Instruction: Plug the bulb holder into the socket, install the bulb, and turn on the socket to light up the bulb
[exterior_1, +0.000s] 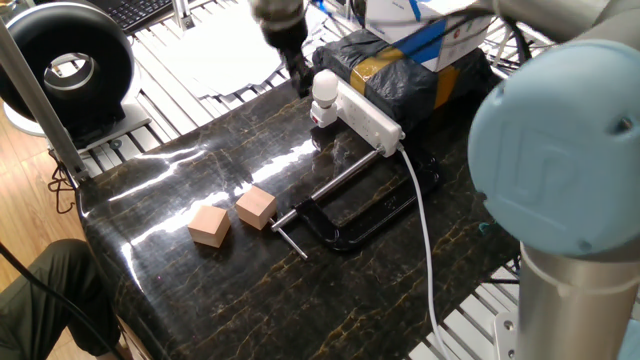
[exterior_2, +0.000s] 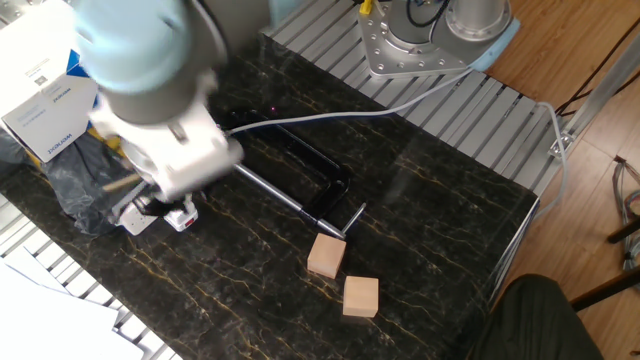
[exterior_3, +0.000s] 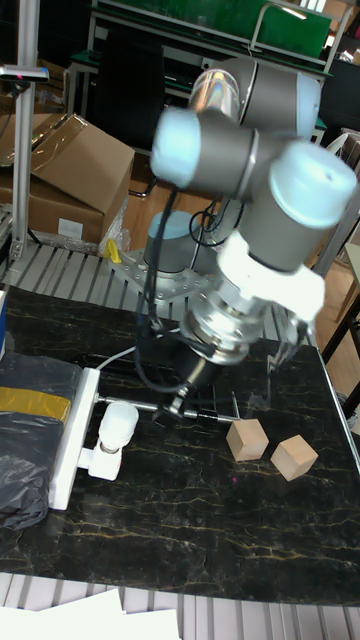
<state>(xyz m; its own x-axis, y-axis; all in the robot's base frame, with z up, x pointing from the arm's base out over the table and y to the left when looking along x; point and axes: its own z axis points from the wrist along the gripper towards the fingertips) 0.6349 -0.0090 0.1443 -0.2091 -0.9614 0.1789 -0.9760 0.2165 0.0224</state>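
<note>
Small white globe bulb (exterior_1: 325, 85) seated in white cube holder (exterior_1: 321, 114) on long white power strip (exterior_1: 372, 121); switch-on pending.
Black two-finger gripper (exterior_1: 299, 76) raised beside bulb, grip state unreadable; press switch squarely, clear of bulb.

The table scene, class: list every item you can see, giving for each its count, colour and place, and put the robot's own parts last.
socket: 1, white, far edge of the table, beside the black bag.
bulb: 1, white, seated in the holder at the socket.
bulb holder: 1, white, plugged into the socket.
wooden cubes: 2, tan, side by side near the table's front.
clamp: 1, black with a metal bar, mid-table.
black bag: 1, with yellow tape, behind the socket.
cardboard box: 1, white and blue, on the bag.
gripper: 1, dark fingers, above the bulb; blurred.
</note>
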